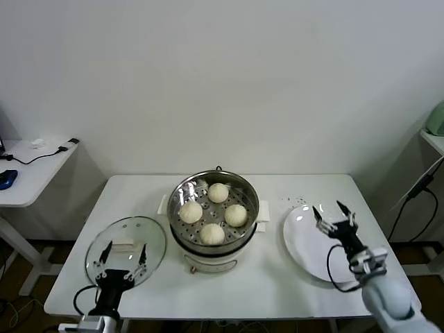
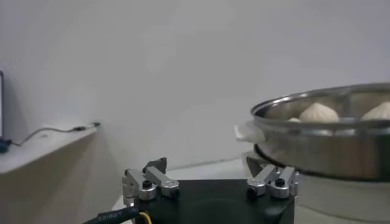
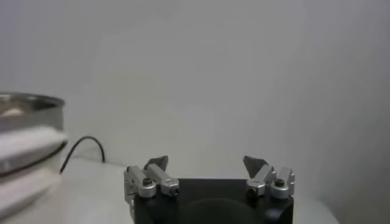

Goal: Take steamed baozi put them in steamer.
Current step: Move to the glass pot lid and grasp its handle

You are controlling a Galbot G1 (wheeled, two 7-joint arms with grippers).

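- Head view: the steamer (image 1: pixel 214 220) stands near the middle of the white table (image 1: pixel 277 277), a shiny steel pot on a cream-white base with side handles
- All four steamed baozi (image 1: pixel 218 193) lie on the perforated tray inside it, one toward the back, one on each side and one toward the front, close together but each distinct
- The glass lid (image 1: pixel 127 250) lies flat on the table on the robot's left of the steamer, well clear of the pot
- The left tool (image 1: pixel 123 255) hovers over the near part of that lid, its two fingers spread apart and holding nothing
- A white plate (image 1: pixel 309 243) sits on the table on the robot's right of the steamer; it carries no bun
- The right tool (image 1: pixel 333 214) is above the far part of the plate, fingers spread wide, nothing between them
- A small side table (image 1: pixel 31 177) with a cable on it stands off to the left by the wall

- Left wrist view: the left tool (image 2: pixel 210 173) shows its two fingertips set well apart with empty space between
- Beyond it the steamer (image 2: pixel 323 143) rises close by, and the rounded tops of the steamed baozi (image 2: pixel 318 112) show above its rim

- Right wrist view: the right tool (image 3: pixel 207 165) is spread, its fingertips well apart and gripping nothing
- The steamer (image 3: pixel 30 122) shows at one edge of this view, with a dark cable (image 3: pixel 82 149) trailing on the table beside it
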